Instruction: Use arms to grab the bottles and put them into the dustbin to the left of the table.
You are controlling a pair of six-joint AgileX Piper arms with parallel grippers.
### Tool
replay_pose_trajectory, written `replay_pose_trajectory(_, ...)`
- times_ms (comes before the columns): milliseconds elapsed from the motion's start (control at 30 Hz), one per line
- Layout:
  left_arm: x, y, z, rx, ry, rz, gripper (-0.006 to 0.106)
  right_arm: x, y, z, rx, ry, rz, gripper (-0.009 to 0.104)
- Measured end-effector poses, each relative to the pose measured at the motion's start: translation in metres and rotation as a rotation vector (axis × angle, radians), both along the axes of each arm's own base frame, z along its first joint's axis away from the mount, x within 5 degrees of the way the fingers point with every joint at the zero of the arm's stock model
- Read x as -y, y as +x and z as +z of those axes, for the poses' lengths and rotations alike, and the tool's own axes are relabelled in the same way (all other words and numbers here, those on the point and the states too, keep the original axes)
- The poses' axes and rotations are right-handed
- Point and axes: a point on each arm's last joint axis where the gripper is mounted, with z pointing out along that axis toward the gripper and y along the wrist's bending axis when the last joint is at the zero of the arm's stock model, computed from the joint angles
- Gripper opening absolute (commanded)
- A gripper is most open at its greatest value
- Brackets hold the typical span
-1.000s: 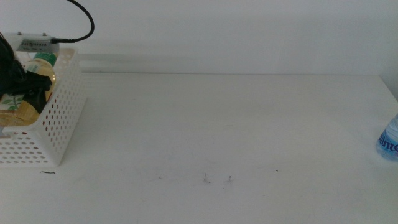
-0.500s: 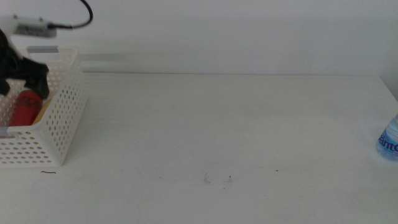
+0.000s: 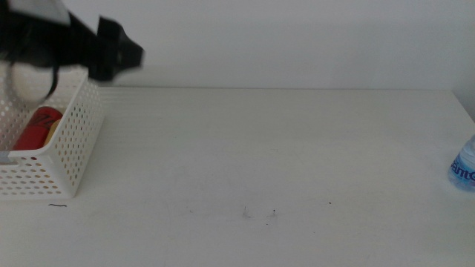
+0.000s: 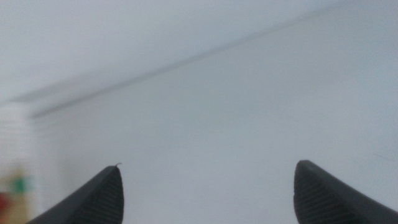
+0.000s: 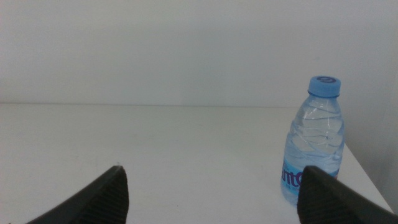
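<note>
The white perforated dustbin point(image 3: 68, 144) stands at the table's left end. A red can point(image 3: 33, 127) lies inside it, with a sliver of a yellowish bottle point(image 3: 53, 133) beside it. My left gripper point(image 3: 119, 50) is a dark blur above the bin's far right corner; in its wrist view the left gripper point(image 4: 208, 174) is open with nothing between its jaws. A clear water bottle with a blue cap point(image 3: 463, 167) stands upright at the table's right edge. My right gripper point(image 5: 211, 177) is open and empty, a little short of the water bottle point(image 5: 314, 142), which stands off to one side of the jaws.
The white table point(image 3: 267, 148) stretches bare between bin and bottle, with a few dark specks point(image 3: 273, 213) near the front. A white wall runs behind it. The bin's blurred edge point(image 4: 15, 186) shows in the left wrist view.
The left gripper, first down in the bin on the yellowish bottle, has let go, risen out and swung right. The red can now shows in the bin.
</note>
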Motion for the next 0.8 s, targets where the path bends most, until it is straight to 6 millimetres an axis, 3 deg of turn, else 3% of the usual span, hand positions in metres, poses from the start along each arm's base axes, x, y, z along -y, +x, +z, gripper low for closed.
replay_pose_trajectory(167,0.011,-0.067,0.010,-0.053,-0.087,-0.158,0.094,0.000,0.000,0.000,0.000,0.000,0.000,0.092)
replay_pose_trajectory(333,0.007,-0.099,0.014,-0.068,-0.144,-0.213,0.094,0.000,0.000,0.000,0.000,0.000,0.000,0.092)
replay_pose_trajectory(800,0.006,-0.105,0.013,-0.063,-0.149,-0.218,0.094,0.000,0.000,0.000,0.002,-0.005,0.000,0.092)
